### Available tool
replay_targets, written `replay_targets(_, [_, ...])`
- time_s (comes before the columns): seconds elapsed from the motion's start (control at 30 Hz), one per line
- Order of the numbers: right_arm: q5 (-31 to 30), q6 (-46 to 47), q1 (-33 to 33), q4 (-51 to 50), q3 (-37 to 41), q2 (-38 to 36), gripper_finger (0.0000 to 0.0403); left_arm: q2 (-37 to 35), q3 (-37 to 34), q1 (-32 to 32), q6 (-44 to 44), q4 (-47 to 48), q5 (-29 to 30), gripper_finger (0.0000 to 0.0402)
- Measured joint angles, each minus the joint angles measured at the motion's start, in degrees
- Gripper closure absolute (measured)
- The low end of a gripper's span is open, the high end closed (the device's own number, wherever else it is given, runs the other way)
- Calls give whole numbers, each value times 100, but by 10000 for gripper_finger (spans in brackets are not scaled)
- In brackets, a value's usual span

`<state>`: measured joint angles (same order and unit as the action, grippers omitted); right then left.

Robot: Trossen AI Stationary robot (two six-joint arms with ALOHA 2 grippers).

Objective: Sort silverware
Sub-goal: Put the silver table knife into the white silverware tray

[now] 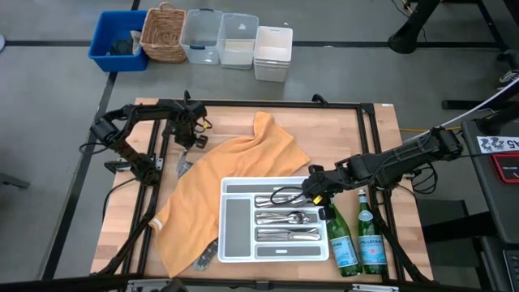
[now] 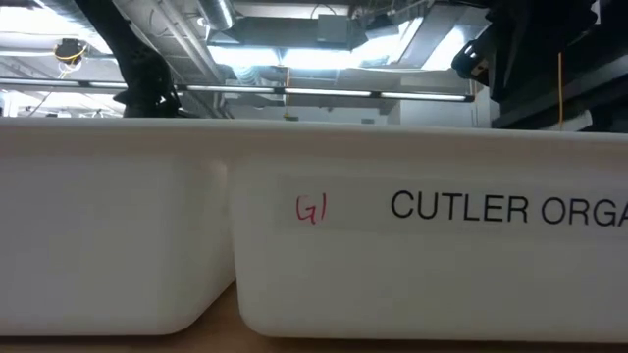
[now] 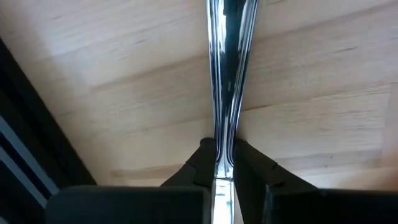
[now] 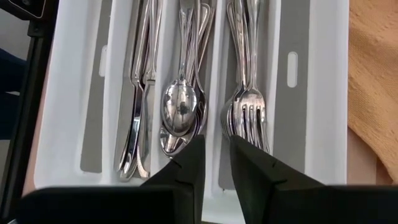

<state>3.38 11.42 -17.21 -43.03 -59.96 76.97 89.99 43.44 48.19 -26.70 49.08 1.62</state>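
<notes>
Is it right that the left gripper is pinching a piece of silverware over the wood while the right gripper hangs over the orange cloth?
Not quite. The left gripper does pinch a piece of silverware over the wood, but the right gripper hangs over the white tray, above the sorted spoons and forks, not the orange cloth. The right wrist view shows this.

An orange cloth lies across the table's middle; two green bottles stand at its right edge; bins and a wicker basket sit beyond it.
</notes>
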Motion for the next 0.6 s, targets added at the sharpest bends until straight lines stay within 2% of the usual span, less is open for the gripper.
replay_targets(0.23, [0, 0, 0, 1, 0, 0, 327, 7, 152, 237, 314, -150, -237, 376])
replay_targets(0.6, [-19, -147, 0, 2, 0, 0, 327, -5, 178, 366, 301, -408, -257, 368])
